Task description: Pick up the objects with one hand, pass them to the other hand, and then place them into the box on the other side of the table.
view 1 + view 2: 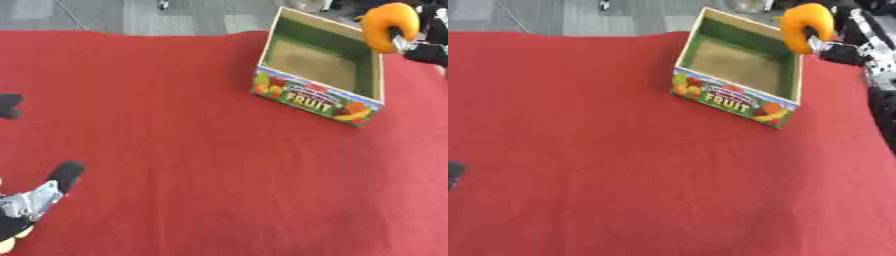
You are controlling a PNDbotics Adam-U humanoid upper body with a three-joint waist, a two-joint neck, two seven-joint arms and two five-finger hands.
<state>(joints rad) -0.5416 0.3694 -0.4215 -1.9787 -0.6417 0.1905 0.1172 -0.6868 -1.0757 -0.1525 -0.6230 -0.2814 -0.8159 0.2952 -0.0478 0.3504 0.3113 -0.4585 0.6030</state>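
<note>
My right hand (846, 47) has fingers curled round the orange curved object (807, 26), above the fruit box's (317, 97) far-right corner. Left hand (35, 200) idle low-left, fingers relaxed.

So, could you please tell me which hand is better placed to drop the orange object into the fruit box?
The right hand: it holds the orange object above the fruit box.

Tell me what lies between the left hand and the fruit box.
Only bare red tablecloth lies between the left hand and the fruit box; the left eye view shows it.
</note>
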